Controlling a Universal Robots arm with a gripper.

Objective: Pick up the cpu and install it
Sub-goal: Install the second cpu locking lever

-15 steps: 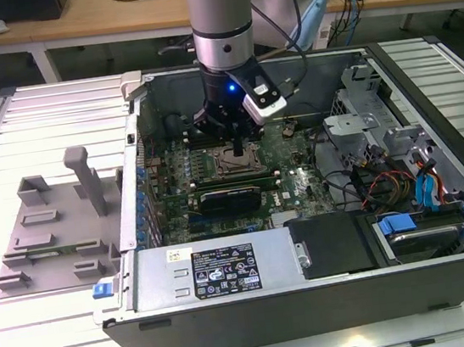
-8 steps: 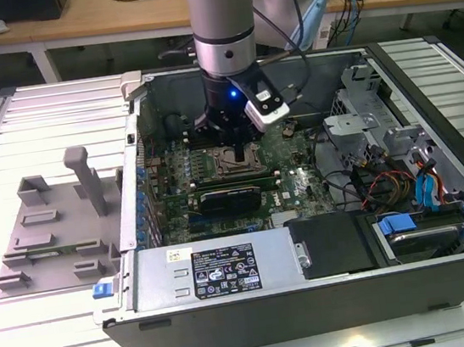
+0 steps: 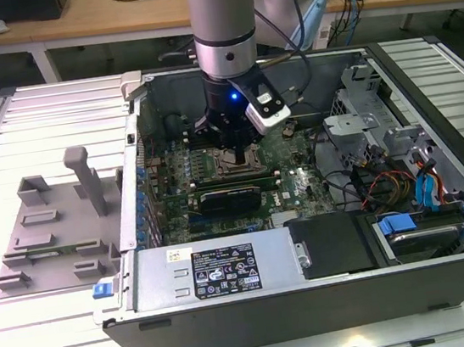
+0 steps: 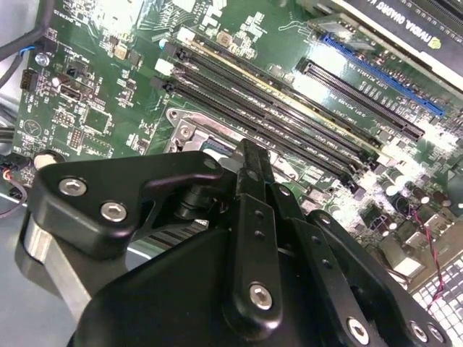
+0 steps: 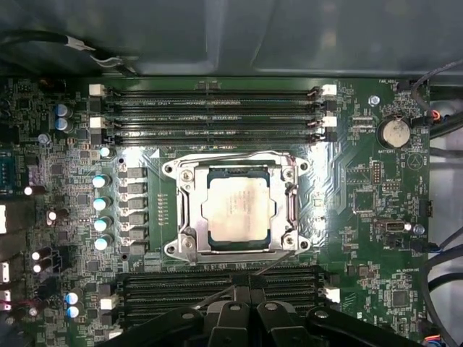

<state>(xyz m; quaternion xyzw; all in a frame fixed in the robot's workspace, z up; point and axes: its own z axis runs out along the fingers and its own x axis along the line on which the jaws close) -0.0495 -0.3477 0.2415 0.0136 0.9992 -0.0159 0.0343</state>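
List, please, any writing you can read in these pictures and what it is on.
White label: print too small to read.
Motherboard markings: "BATTERY1" by the coin battery; most others too small to read.
Black card lettering: "NVIDIA QUADRO".
Cpu top: no writing legible.

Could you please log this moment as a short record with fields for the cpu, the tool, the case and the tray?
cpu: shiny square chip lying in the metal socket frame on the motherboard, between two banks of memory slots
tool: down inside the open computer case, directly above the socket; not touching the cpu in the first wrist view
case: open computer case lying on its side on the slatted table
tray: grey plastic tray on the table at the exterior view's left, outside the case
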